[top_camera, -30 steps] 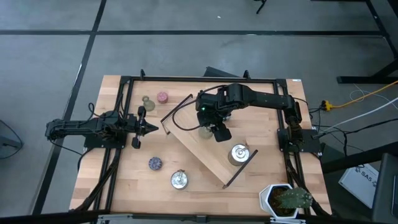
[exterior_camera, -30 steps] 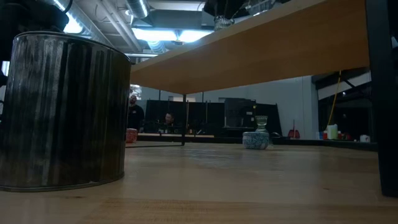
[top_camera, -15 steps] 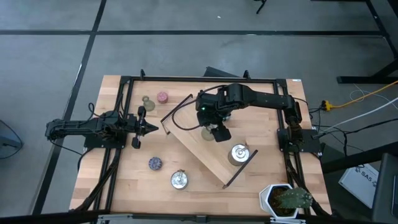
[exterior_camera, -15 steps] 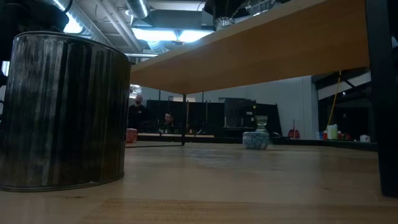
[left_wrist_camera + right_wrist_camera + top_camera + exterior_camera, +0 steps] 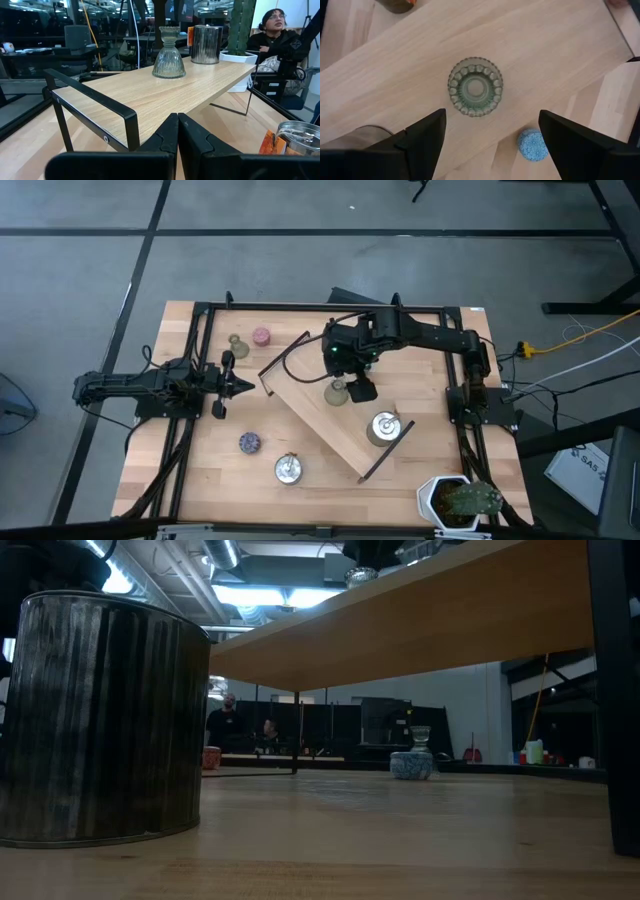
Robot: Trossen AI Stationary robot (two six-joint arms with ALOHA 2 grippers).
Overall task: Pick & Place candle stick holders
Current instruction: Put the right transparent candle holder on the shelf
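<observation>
On the wooden tray [image 5: 330, 412], seen from above, an olive-green candle stick holder [image 5: 336, 392] stands near the tray's middle with my right gripper [image 5: 357, 385] just beside it, a silver holder [image 5: 383, 427] sits toward the tray's lower end, and my left gripper [image 5: 236, 384] waits off the tray's left end with its jaws pressed together. From my right wrist, my jaws spread wide on either side of the green holder [image 5: 475, 87], clear of it, with a blue holder [image 5: 532, 145] on the counter [image 5: 615, 100] beyond the tray's edge.

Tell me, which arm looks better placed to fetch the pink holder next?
Probably the left. The left gripper rests shut near the pink holder, while the right gripper hangs open above a green holder on the wooden tray.
</observation>
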